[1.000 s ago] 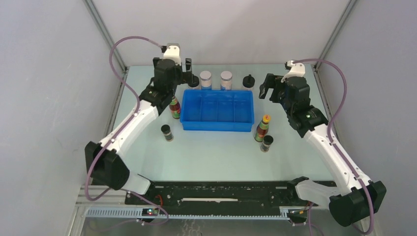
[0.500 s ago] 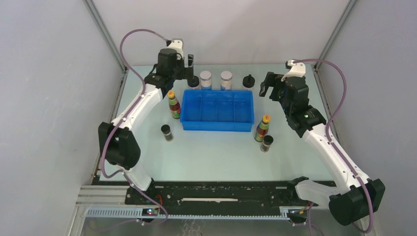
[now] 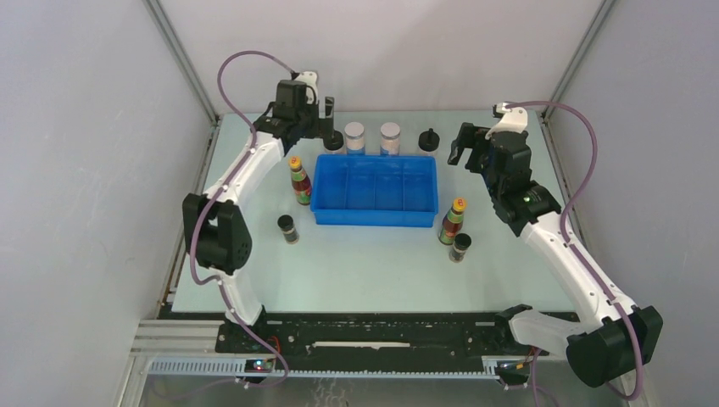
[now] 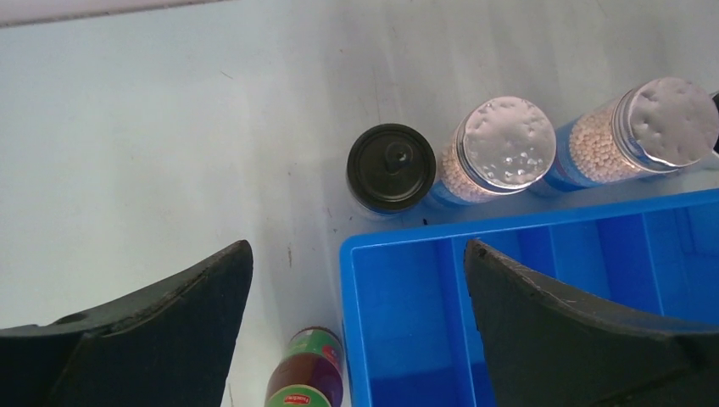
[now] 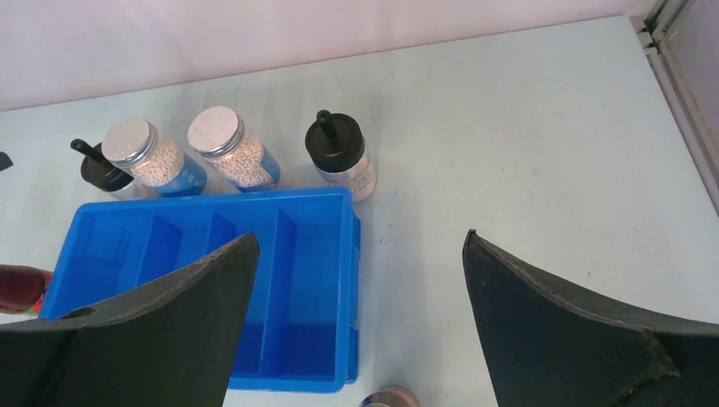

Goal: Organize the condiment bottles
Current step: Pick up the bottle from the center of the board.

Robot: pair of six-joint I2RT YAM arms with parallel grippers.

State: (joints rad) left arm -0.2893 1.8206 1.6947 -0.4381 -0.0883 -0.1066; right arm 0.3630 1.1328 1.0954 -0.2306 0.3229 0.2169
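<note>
- Since the earlier frame the left arm has lowered its gripper toward the table. The right arm shows almost no change.
- The left gripper point(image 4: 356, 246) hangs with its jaws spread wide and nothing between them. The right gripper point(image 5: 360, 237) is likewise wide and holds nothing.
- Governing relation: the left black knob-capped bottle point(image 4: 391, 167) stands just ahead of the left gripper's fingertips. It is inside the line of the gap, slightly toward the right finger.
- Its long axis is vertical, with the cap facing straight up at the wrist camera, so a grasp would have to come down over it.
- Clearance: on the right-finger side the bottle touches, or very nearly touches, the first clear white-lidded bottle point(image 4: 506, 142). The corner of the blue divided tray point(image 4: 356, 322) lies under the gap, between tool and bottle. In my judgement the right finger has little room there.
- The left arm is plainly the nearer one. The right gripper faces the second knob-capped bottle point(image 5: 337, 142), which is ahead of it and well apart.
- Appearance: a round glossy black cap with a small central knob and a short clear body beneath. I cannot tell the contents from above.
- A slim red-green-labelled bottle point(image 4: 307, 377) stands behind the fingertips, near the left finger.
- No bottle is in the tray yet.
</note>
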